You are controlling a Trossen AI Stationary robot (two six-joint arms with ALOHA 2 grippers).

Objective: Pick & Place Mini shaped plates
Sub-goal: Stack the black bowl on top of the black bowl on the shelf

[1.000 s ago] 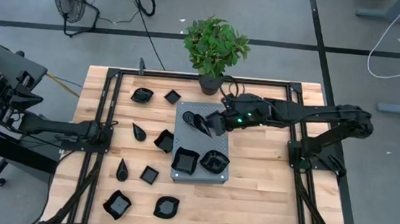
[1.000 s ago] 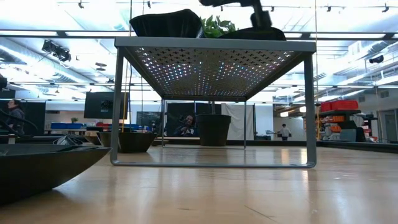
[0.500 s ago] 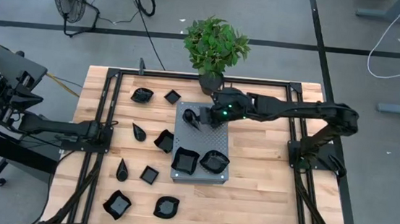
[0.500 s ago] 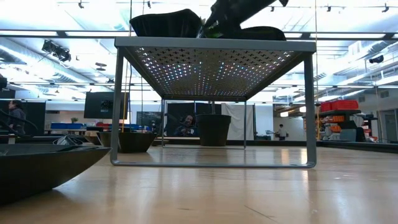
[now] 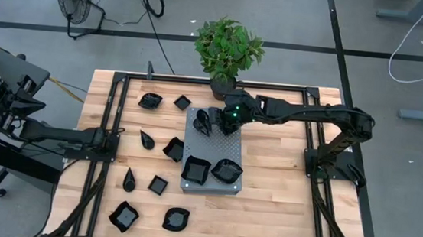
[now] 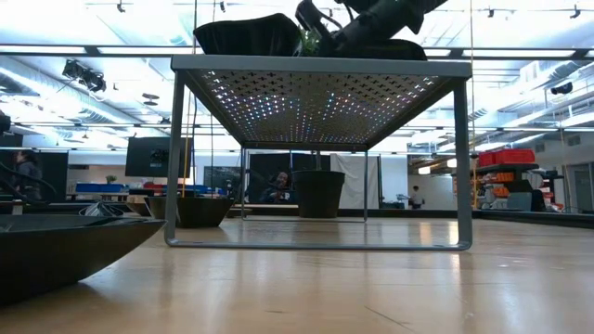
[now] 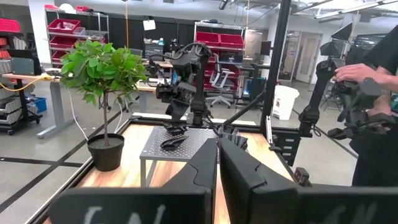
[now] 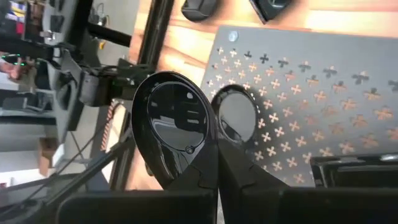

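From the right wrist, the right claw point(image 8: 217, 163) is clamping the narrow end of a glossy black teardrop plate point(image 8: 173, 121), its fingers pressed together on the rim and the dish tilting on edge just above the grey perforated slab point(image 8: 323, 93); a second black dish is resting on the metal beside it. From above, that claw point(image 5: 213, 122) is hovering over the slab's far left corner, while two more black plates point(image 5: 195, 170) are sitting at the slab's near edge; others are lying scattered on the wooden counter point(image 5: 273, 208) to the left. The dish is looking rigid, light, slick and probably chippable, so a pinch on the rim at the pointed tip seems soundest; the left claw point(image 7: 218, 163), fingers together and empty, is waiting at the counter's left edge.
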